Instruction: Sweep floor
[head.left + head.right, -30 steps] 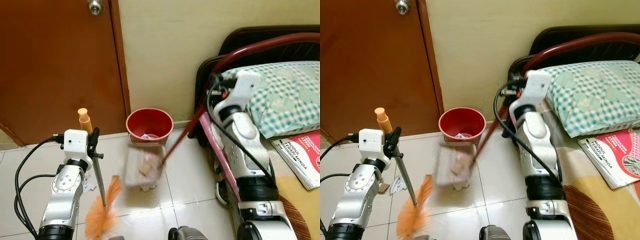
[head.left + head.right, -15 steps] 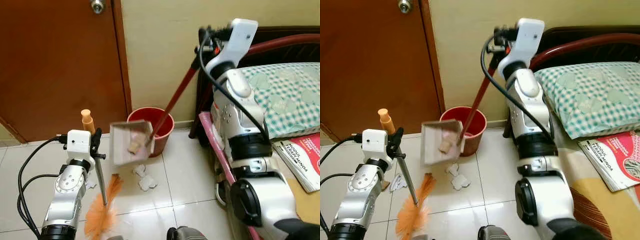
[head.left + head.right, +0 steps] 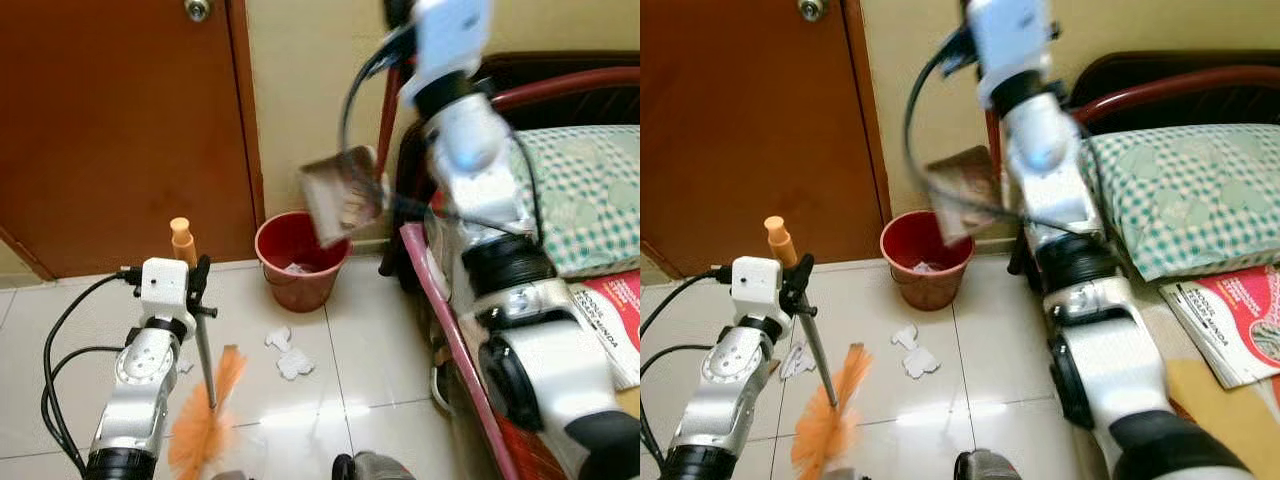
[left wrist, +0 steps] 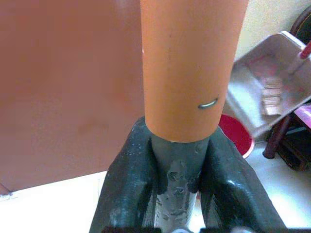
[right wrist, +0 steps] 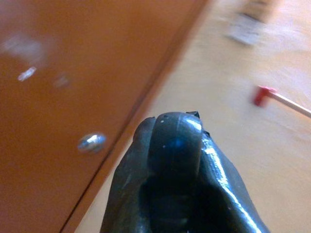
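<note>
Dustpan raised over bucket, dump pending.
Dustpan (image 3: pixel 342 195) with scraps hangs tilted just above the red bucket (image 3: pixel 296 258), bucket at 7 o'clock from it; its red handle (image 3: pixel 387 110) runs near-vertical up to the right claw (image 5: pixel 175 141), clamped on the handle end. Left claw (image 4: pixel 177 167) grips the orange broom (image 3: pixel 205 420) upright, bristles on floor; paper bits (image 3: pixel 287 355) at its 2 o'clock remain.

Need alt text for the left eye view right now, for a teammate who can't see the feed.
The right arm holds a grey dustpan on a red pole, tilted above a red plastic bucket by the wall. The left gripper grips an orange-bristled broom; white paper scraps lie on the white tiled floor.
</note>
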Controlling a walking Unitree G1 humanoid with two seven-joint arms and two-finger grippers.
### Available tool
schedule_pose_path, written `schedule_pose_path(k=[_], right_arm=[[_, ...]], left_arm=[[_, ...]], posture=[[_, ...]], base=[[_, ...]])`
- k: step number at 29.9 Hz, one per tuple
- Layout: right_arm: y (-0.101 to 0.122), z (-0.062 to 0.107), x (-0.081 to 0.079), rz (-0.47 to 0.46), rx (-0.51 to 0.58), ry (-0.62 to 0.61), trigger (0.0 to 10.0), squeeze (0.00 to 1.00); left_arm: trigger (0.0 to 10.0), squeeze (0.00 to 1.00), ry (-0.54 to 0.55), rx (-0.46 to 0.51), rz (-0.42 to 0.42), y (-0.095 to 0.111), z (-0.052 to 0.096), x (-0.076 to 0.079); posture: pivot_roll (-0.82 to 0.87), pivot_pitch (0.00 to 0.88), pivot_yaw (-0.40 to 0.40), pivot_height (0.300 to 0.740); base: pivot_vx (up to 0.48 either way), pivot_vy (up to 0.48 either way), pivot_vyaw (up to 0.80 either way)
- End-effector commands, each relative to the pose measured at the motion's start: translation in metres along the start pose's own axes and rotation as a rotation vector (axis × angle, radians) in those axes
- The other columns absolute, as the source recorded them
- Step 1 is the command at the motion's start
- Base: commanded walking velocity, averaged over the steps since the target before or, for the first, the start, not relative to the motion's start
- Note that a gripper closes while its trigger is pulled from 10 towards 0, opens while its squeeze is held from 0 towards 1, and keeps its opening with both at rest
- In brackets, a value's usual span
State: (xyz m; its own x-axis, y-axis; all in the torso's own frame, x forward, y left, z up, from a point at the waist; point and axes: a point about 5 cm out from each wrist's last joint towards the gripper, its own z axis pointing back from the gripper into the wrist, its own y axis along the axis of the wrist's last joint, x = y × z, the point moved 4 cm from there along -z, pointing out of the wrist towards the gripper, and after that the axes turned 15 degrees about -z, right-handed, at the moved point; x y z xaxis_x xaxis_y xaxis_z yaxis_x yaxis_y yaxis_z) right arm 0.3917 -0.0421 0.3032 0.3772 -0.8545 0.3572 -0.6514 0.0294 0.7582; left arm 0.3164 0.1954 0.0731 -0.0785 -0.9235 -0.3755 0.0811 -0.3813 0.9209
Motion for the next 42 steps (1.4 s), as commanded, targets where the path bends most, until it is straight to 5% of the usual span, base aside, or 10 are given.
schedule_pose_path(k=[1, 8, 23, 28, 35, 38, 42], right_arm=[[0.016, -0.004, -0.020, 0.064, 0.103, 0.080, 10.0, 0.00], [0.009, 0.010, -0.067, 0.085, 0.147, 0.190, 10.0, 0.00], [0.008, 0.020, -0.092, 0.039, 0.182, 0.238, 10.0, 0.00], [0.027, 0.013, -0.076, -0.017, 0.242, 0.152, 10.0, 0.00], [0.063, -0.005, -0.050, -0.240, 0.311, -0.019, 10.0, 0.00], [0.066, -0.006, -0.050, -0.307, 0.303, -0.036, 10.0, 0.00], [0.050, -0.005, -0.050, -0.510, 0.200, -0.075, 10.0, 0.00]], left_arm=[[10.0, 0.00, -0.018, -0.018, -0.003, -0.003, -0.001, 0.002], [10.0, 0.00, -0.010, -0.018, -0.001, -0.004, 0.001, 0.003], [10.0, 0.00, -0.005, -0.011, 0.003, -0.001, -0.001, 0.006], [10.0, 0.00, -0.003, -0.013, 0.005, -0.002, -0.001, 0.006], [10.0, 0.00, 0.000, -0.008, 0.001, 0.000, -0.004, 0.005], [10.0, 0.00, 0.001, -0.006, -0.001, 0.001, -0.004, 0.004], [10.0, 0.00, -0.001, -0.006, -0.005, 0.001, -0.004, 0.003]], posture=[[-0.04, 0.073, -0.029, 0.740], [-0.02, 0.076, -0.039, 0.740], [-0.02, 0.075, -0.052, 0.740], [-0.02, 0.073, -0.053, 0.740], [-0.02, 0.069, -0.048, 0.740], [-0.02, 0.069, -0.047, 0.740], [-0.01, 0.069, -0.044, 0.740]], base=[[0.000, 0.000, 0.00], [0.000, 0.000, 0.00], [0.000, 0.000, 0.00], [0.000, 0.000, 0.00], [0.000, 0.000, 0.00], [0.000, 0.000, 0.00], [0.000, 0.000, 0.00]])
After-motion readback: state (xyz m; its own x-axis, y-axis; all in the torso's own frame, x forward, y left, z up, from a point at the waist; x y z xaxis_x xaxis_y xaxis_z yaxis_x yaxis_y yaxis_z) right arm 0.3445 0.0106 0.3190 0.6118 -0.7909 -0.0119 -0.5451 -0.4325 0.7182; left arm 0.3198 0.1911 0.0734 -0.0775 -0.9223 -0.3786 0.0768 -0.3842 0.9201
